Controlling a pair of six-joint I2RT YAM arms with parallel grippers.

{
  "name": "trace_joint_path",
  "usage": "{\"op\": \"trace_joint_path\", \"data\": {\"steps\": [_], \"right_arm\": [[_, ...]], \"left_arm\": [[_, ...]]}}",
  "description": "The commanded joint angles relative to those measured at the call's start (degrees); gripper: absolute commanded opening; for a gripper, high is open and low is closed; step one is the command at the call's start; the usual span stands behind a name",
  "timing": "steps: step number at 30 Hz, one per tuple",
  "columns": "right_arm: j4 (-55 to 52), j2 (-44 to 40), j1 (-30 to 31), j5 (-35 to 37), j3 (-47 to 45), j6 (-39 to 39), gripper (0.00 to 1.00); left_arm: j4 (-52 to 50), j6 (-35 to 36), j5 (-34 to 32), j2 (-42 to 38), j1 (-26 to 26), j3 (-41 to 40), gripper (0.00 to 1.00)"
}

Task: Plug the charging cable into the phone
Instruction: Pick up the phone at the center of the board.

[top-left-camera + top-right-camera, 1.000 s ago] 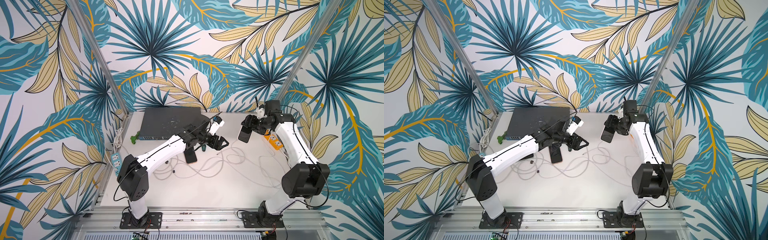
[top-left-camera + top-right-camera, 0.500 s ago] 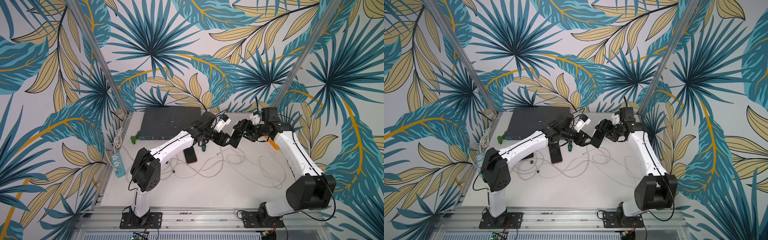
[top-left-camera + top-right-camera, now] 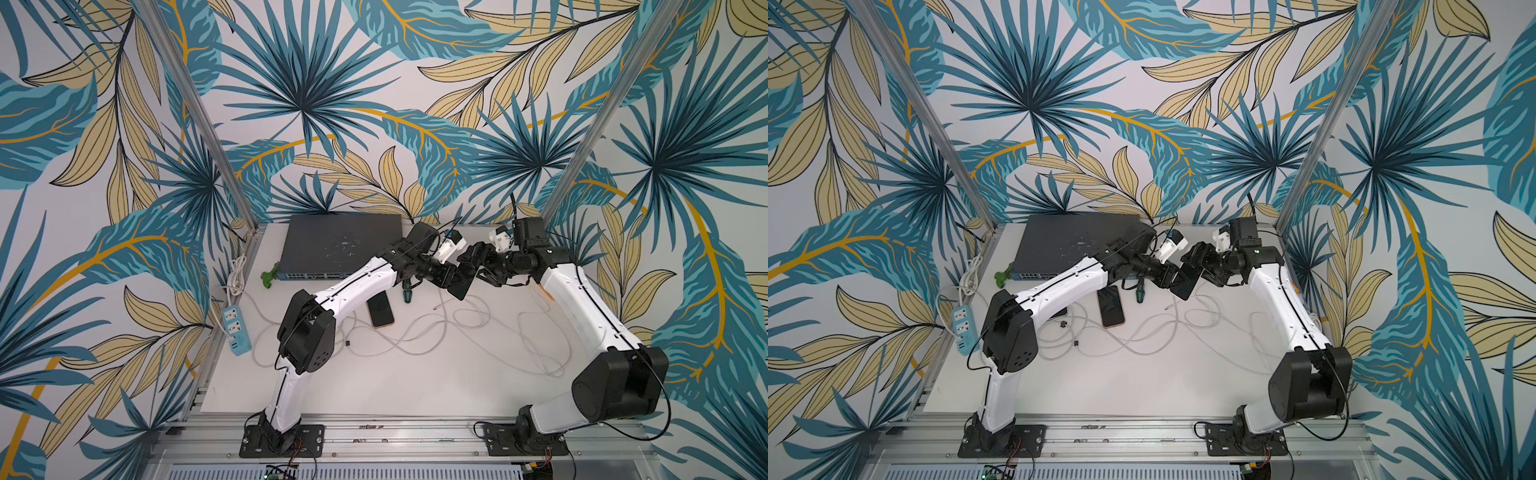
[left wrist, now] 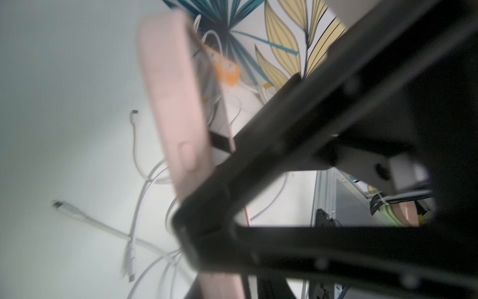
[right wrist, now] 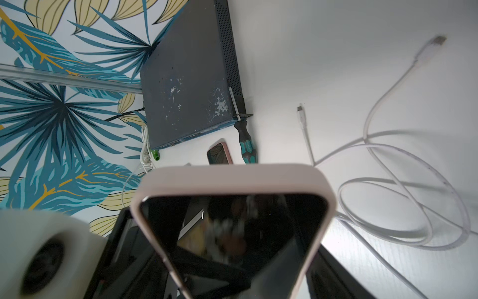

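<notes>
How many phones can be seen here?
2: a raised phone in the right jaws; a second phone flat on the table beside the screwdriver. More may be hidden.

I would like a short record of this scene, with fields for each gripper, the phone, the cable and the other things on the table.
lifted phone: phone in a pink case, dark screen, held above the white table between the arms
right gripper: closed on this phone
left gripper: against the phone; grip not clear
cable: thin white charging cable, loose on the table, plug free
also there: second phone lying flat, green-handled screwdriver, dark grey network switch
</notes>
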Motion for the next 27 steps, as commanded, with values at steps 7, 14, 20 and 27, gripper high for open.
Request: {"op": "trace_joint_path", "data": {"steps": [7, 14, 20, 27], "right_arm": [[-1.42, -7.09, 0.05, -1.47, 4.09, -11.51, 0.99], [17.11, -20.71, -0.93, -10.36, -9.71, -18.98, 1.0], [35.56, -21.83, -0.95, -22.33, -18.53, -14.98, 0.98], [47.96, -20.4, -0.94, -30.76, -20.51, -8.75, 0.82]], "left_arm": [[-3.01, -0.84, -1.4, -8.32, -0.12, -2.34, 0.0], [14.76, -9.0, 6.58, -27.04, 2.57, -22.04, 0.0], [28.41, -17.77, 11.87, -35.83, 5.09, -32.15, 0.0], [36.08, -23.44, 16.67, -35.29, 6.07, -34.24, 0.0]]}}
